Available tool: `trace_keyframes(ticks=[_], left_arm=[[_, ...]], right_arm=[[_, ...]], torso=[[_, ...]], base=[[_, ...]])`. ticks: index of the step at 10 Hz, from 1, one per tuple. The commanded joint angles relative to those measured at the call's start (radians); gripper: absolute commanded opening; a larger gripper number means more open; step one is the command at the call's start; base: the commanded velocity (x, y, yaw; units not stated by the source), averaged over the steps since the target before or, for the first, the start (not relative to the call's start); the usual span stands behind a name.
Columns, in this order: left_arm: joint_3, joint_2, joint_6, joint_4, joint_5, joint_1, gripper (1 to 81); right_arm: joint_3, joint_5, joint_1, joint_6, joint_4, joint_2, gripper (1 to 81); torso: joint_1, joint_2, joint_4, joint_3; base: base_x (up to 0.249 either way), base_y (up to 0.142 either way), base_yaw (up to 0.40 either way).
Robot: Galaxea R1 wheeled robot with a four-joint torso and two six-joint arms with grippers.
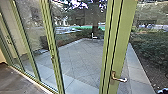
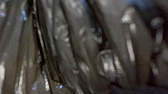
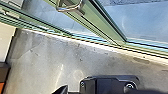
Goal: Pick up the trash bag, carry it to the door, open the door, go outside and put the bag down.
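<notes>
In the head view, a glass door with a green frame (image 1: pixel 120 42) stands close ahead, its lever handle (image 1: pixel 120 79) low on the right. That metal handle (image 3: pixel 70 7) also appears in the right wrist view, on the green door frame (image 3: pixel 100 32), with the sill running below it. Whether the door is ajar I cannot tell. Creased, shiny dark plastic of the trash bag (image 2: pixel 87 50) lies right against my left wrist camera. How my left gripper holds the bag is hidden.
Glass panels with green posts (image 1: pixel 53 55) continue on the left, above a grey indoor floor (image 1: pixel 15 81). Beyond the glass are paving slabs (image 1: pixel 80 60), a tree trunk (image 1: pixel 95 22) and a hedge (image 1: pixel 152 47) to the right. A dark box-like edge (image 3: pixel 4 72) stands on the indoor side.
</notes>
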Motion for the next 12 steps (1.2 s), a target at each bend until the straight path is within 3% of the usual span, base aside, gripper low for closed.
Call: trace_keyframes(ticks=[1, 2, 4, 12], left_arm=[[0.004, 0.006, 0.006, -0.013, 0.091, -0.034, 1.0], [-0.004, 0.009, 0.005, -0.013, 0.091, -0.034, 1.0], [-0.016, 0.015, 0.005, -0.014, 0.091, -0.034, 1.0], [-0.041, 0.031, 0.005, -0.02, 0.093, -0.034, 1.0]], right_arm=[[-0.067, -0.044, 0.112, 0.027, -0.008, 0.018, 81.1], [-0.098, -0.041, 0.118, 0.021, -0.006, 0.034, 81.1], [-0.152, 0.047, 0.127, 0.016, 0.0, 0.067, 81.1], [-0.296, 0.071, 0.141, 0.093, 0.015, 0.315, 81.1]], torso=[[0.0, 0.0, 0.0, 0.0], [0.0, 0.0, 0.0, 0.0], [0.0, 0.0, 0.0, 0.0], [0.001, 0.001, 0.0, 0.0]], base=[[0.0, 0.0, 0.0], [0.0, 0.0, 0.0], [0.0, 0.0, 0.0], [0.0, 0.0, 0.0]])
